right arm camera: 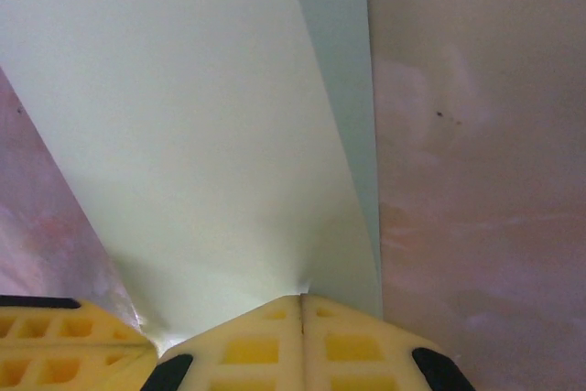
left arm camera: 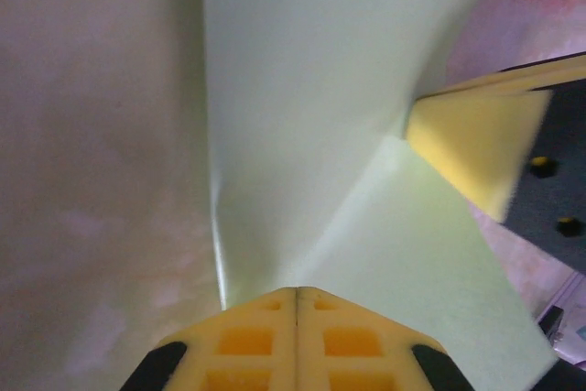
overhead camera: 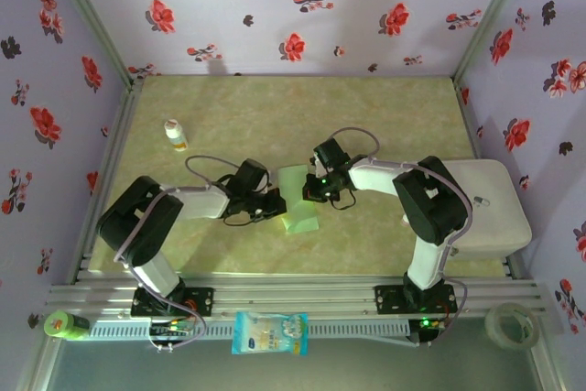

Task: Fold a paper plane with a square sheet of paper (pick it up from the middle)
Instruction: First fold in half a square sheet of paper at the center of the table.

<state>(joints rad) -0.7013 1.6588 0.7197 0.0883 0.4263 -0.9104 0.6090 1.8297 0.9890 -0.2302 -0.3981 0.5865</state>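
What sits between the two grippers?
The paper, pinched by the left gripper and the right gripper from opposite sides, seen in the top view.

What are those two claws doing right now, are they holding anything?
Left gripper: closed, pinching the pale green paper.
Right gripper: closed, pinching the same paper.

Marbled yellow-green table; small white bottle on its far-left part

No readable text anywhere. The white-and-blue packet at the near edge carries a blue oval logo, too small to read. The small white bottle, far left on the table, has a blurred, illegible label.
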